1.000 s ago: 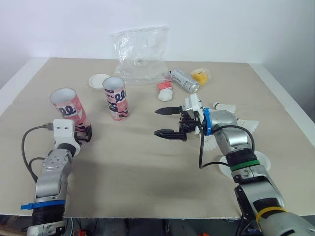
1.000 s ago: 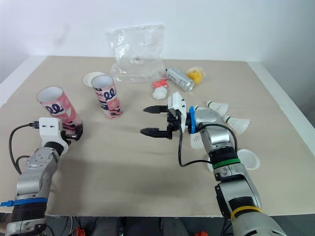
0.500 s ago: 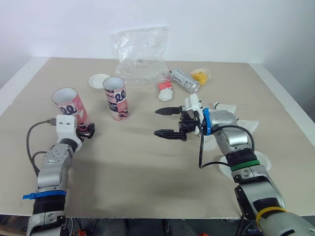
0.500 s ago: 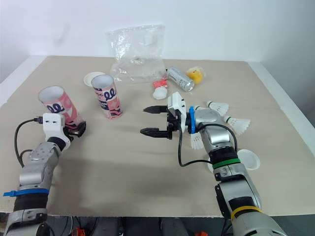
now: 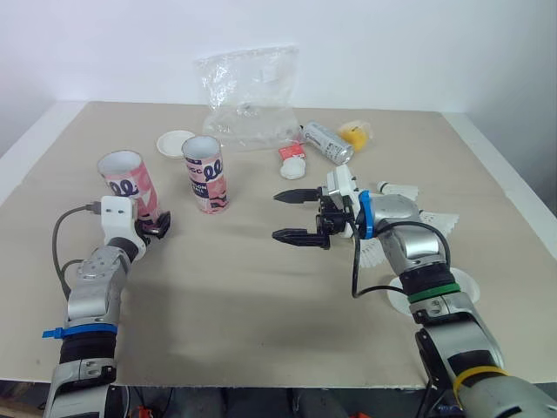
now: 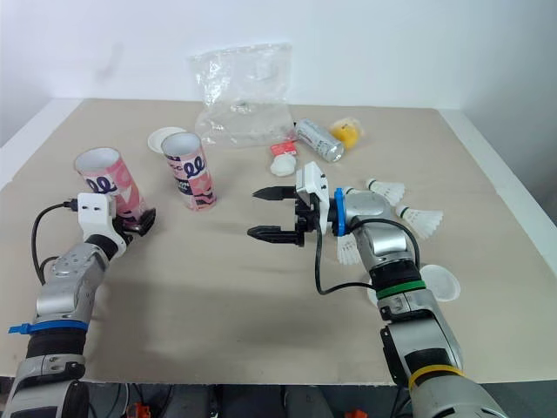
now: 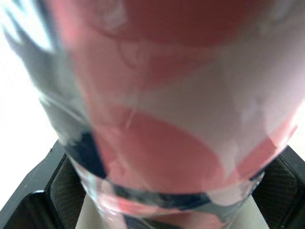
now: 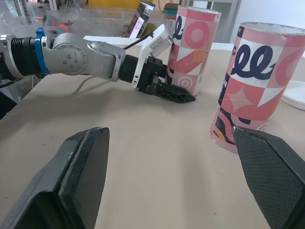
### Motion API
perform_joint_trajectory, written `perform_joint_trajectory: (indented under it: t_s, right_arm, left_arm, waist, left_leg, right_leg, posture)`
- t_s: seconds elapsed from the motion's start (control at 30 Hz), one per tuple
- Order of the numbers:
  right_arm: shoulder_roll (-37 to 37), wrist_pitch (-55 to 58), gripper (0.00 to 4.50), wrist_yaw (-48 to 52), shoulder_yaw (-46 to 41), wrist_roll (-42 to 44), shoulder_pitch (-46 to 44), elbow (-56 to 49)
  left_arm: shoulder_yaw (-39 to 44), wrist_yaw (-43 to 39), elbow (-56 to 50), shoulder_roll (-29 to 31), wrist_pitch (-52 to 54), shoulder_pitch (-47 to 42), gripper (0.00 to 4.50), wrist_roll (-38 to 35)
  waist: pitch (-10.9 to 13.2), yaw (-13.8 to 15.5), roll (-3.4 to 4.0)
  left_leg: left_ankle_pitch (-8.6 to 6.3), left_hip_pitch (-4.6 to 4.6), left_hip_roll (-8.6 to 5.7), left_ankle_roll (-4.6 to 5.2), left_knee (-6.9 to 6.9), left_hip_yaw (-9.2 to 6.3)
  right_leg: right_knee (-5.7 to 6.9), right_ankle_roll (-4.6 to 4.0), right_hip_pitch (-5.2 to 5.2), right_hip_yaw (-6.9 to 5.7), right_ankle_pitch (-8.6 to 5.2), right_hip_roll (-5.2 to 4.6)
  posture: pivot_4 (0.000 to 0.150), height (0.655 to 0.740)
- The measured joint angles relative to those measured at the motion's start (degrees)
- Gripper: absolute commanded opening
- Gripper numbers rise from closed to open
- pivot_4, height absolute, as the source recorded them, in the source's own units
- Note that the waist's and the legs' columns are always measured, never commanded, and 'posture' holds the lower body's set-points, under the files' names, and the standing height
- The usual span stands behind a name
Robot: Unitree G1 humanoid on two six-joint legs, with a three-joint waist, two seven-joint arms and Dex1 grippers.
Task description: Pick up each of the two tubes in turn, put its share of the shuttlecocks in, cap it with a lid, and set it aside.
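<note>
Left claw (image 5: 155,226), clamped on the pink patterned cardboard tube (image 5: 129,178), has righted it — right claw (image 5: 291,216) unmoved, agape, empty; beige surface (image 5: 244,296), white wall (image 5: 392,43).

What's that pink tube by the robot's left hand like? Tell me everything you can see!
The tube is a pink cylinder, cardboard by the look, with white patches and dark blue loopy letters under shiny clear film. Its top is open, with no lid, and looks pale inside. It leans slightly, near the left side of the table. The left gripper clamps its bottom end, one black finger on each side. The second tube stands apart from it.
</note>
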Motion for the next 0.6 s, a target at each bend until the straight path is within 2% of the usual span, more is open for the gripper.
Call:
perform_joint_trajectory:
  t_s: [0.6]
  right_arm:
    - [-0.47,1.17,4.41,0.06,0.0,-0.12,0.62,-1.2]
  left_arm:
    - [-0.12,-3.0,4.51,0.25,-6.32,0.05,4.5,0.17]
  waist:
    - [0.0,0.03,0.0]
  left_leg:
    - [0.0,0.01,0.0,0.0,0.0,0.0]
  right_leg:
    - [0.0,0.01,0.01,0.0,-0.01,0.0]
  posture:
    - [0.15,0.74]
